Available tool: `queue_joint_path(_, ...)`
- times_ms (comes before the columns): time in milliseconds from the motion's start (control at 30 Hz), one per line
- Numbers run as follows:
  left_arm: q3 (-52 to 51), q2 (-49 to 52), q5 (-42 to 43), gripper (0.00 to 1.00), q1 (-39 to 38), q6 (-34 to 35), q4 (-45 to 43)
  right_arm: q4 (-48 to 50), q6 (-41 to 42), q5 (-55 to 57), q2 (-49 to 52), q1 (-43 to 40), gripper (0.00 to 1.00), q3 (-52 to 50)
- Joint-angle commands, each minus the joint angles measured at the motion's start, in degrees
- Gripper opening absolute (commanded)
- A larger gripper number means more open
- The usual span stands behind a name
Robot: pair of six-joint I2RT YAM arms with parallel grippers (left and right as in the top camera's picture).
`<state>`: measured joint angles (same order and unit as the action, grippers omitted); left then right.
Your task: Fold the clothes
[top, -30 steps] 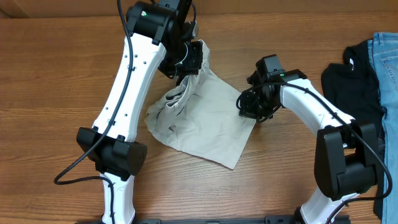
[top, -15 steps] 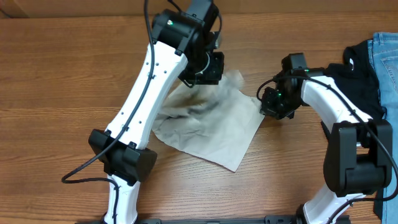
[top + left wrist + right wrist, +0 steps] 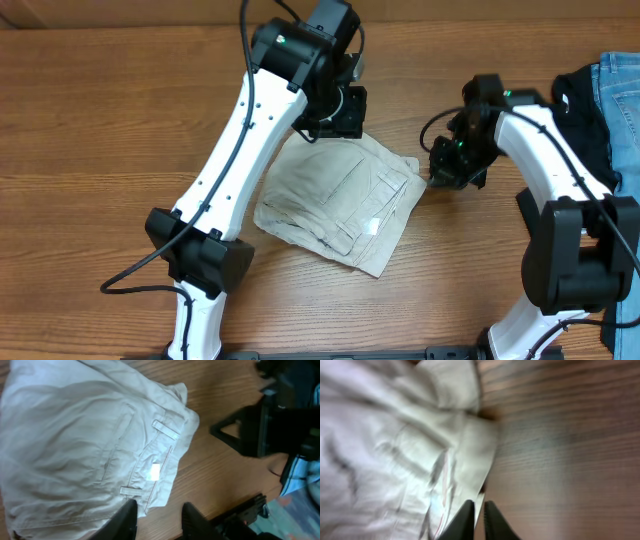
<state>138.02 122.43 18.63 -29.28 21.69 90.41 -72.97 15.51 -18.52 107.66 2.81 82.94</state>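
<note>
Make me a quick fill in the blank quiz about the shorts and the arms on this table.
1. The khaki shorts lie on a ____ table.
2. The small label on the shorts is ____.
3. The left gripper holds its jaws ____, with nothing between them.
4. The black garment lies against the blue ____.
Missing words: wooden; white; open; jeans.

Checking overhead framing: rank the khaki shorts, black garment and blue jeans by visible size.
Khaki shorts, largest.
Black garment, partly under the right arm.
Blue jeans, cropped by the frame edge.
</note>
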Motion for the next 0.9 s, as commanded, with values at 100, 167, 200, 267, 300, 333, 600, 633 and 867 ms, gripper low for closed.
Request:
queue_joint_path(100,0.0,0.9,-1.3,0.63,4.9,-1.1,0.6,-7.6,-9.2,-6.7,-0.4,1.2,0.50,3.2)
queue_joint_path(167,0.0,0.9,-1.3,0.72,6.0,-1.6,0.6,-7.0,-9.1,-7.8,-0.4,2.4,0.56,1.3)
queue_joint_path(200,0.0,0.9,-1.3,0.79,6.3,-1.6,0.6,-6.3,-9.1,-8.6,-0.4,2.8,0.56,0.5)
queue_joint_path(267,0.0,0.9,-1.3,0.84,6.9,-1.6,0.8,-4.5,-9.0,-11.5,-0.4,3.8,0.56,-1.8)
queue_joint_path(300,0.0,0.9,-1.3,0.87,7.4,-2.3,1.2,-1.9,-6.8,-13.2,-0.4,4.5,0.56,-4.4)
queue_joint_path(333,0.0,0.9,-1.7,0.91,7.6,-2.4,1.7,0.8,-3.5,-13.3,-0.4,5.0,0.54,-6.9)
queue_joint_path(600,0.0,0.9,-4.3,0.93,7.6,-2.4,2.3,10.7,0.5,-19.1,-0.4,6.3,0.51,-15.8)
queue_joint_path(633,0.0,0.9,-4.3,0.96,7.6,-2.4,2.2,11.6,1.3,-19.1,-0.4,6.3,0.52,-16.4)
queue_joint_path(867,0.0,0.9,-4.3,1.00,7.6,-2.4,2.0,23.9,11.2,-19.1,-0.4,6.3,0.56,-23.8)
